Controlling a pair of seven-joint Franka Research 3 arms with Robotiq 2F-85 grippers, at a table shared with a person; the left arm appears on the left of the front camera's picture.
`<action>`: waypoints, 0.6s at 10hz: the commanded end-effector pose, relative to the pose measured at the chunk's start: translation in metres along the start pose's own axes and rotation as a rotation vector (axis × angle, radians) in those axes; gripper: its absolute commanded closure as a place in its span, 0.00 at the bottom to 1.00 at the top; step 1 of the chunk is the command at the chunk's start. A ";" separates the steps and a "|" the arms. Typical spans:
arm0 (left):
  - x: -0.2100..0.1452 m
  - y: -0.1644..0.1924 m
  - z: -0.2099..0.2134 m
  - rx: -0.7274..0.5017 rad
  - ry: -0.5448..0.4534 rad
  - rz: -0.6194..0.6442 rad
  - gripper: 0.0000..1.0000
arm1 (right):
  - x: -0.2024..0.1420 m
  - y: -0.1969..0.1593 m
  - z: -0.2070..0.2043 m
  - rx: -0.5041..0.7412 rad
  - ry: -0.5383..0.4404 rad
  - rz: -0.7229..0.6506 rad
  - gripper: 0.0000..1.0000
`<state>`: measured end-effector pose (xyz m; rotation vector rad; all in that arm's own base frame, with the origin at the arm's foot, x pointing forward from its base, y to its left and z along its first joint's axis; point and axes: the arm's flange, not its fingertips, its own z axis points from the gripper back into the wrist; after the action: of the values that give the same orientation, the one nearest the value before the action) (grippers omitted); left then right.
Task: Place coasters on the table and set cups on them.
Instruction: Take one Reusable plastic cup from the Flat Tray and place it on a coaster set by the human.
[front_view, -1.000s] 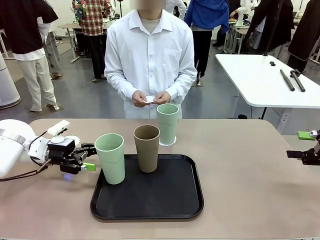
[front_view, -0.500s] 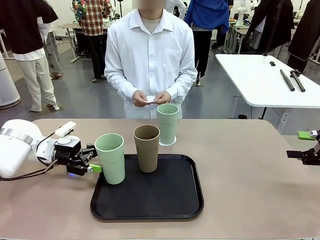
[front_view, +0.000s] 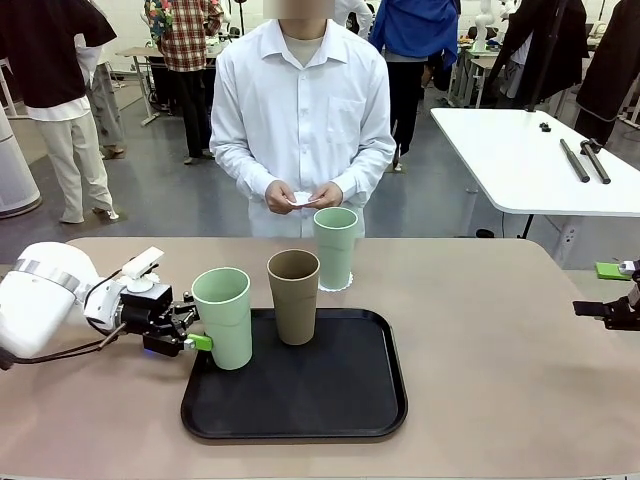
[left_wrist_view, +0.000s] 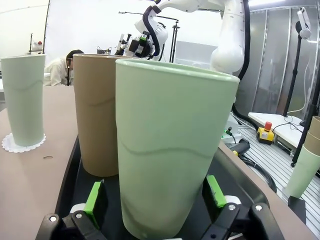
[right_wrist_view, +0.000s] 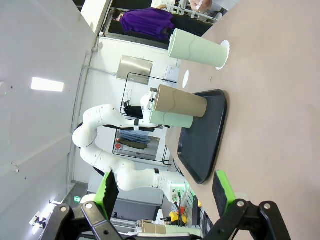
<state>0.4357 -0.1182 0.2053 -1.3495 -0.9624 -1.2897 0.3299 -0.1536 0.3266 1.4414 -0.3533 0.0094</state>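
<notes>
Left gripper (front_view: 195, 328) around one green cup (front_view: 222, 318) of three

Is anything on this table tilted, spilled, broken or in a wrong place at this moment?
Nothing stands out. All cups are upright and whole: the far green cup on its coaster, the brown cup and the near green cup on the black tray. Nothing is spilled.

At the black tray's (front_view: 330, 400) left edge the left gripper (front_view: 197, 330) seemingly straddles a pale green cup (front_view: 223, 318); a tan cup (front_view: 293, 297) stands at the tray's rear, a second green cup (front_view: 335, 247) just beyond.
</notes>
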 end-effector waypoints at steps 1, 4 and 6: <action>-0.006 0.001 -0.009 0.000 0.019 -0.036 0.00 | 0.000 0.001 -0.001 0.008 0.001 0.002 0.00; -0.009 -0.004 -0.019 -0.044 0.042 -0.059 0.00 | 0.000 0.001 -0.001 0.008 0.001 0.002 0.00; -0.009 -0.008 -0.023 -0.069 0.056 -0.092 0.00 | 0.000 0.001 -0.001 0.008 0.001 0.002 0.00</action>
<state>0.4279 -0.1377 0.1991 -1.3579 -0.9342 -1.3609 0.3299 -0.1536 0.3266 1.4414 -0.3533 0.0093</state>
